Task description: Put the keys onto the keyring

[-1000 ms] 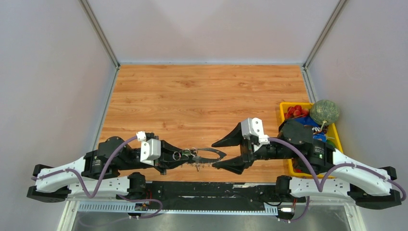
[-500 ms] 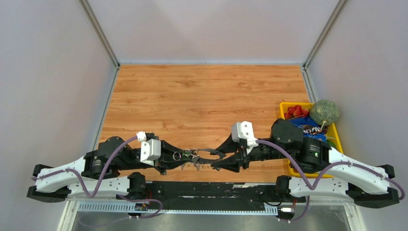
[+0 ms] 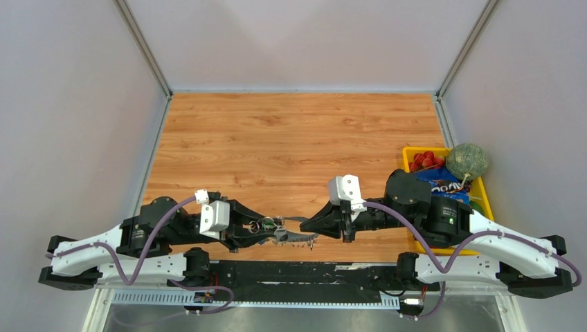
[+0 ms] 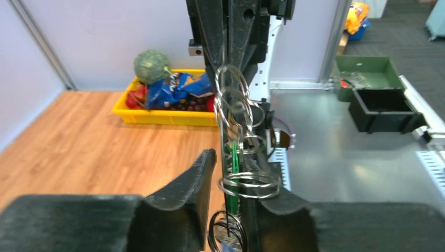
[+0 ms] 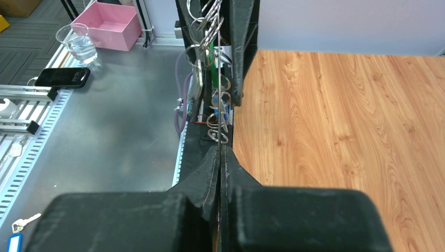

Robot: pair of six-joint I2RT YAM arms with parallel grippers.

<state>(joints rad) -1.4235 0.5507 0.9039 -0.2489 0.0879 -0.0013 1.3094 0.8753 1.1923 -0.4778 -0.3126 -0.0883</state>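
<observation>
The keyring (image 3: 294,219) hangs between my two grippers near the table's front edge. The wrist views show it edge-on as a thin wire (image 4: 223,113) (image 5: 217,58). Small rings with keys (image 3: 285,236) hang on it, one with a green tag (image 4: 233,163) (image 5: 214,73). My right gripper (image 3: 305,227) (image 5: 219,153) is shut on the keyring's rim. My left gripper (image 3: 271,229) (image 4: 239,176) is open. Its fingers stand either side of the wire, and one small ring (image 4: 250,184) rests against the right-hand finger.
A yellow bin (image 3: 484,197) (image 4: 157,114) of snacks with a green pumpkin (image 3: 466,160) sits at the table's right edge. On the metal bench in front are a pink box (image 5: 110,23), a cup (image 5: 76,44), a phone (image 5: 63,77), a blue-tagged key (image 5: 16,239), and green (image 4: 367,68) and black (image 4: 385,107) bins.
My right gripper moved left and closed its wide-open jaws on the keyring's rim. My left gripper's jaws have opened around the ring.
</observation>
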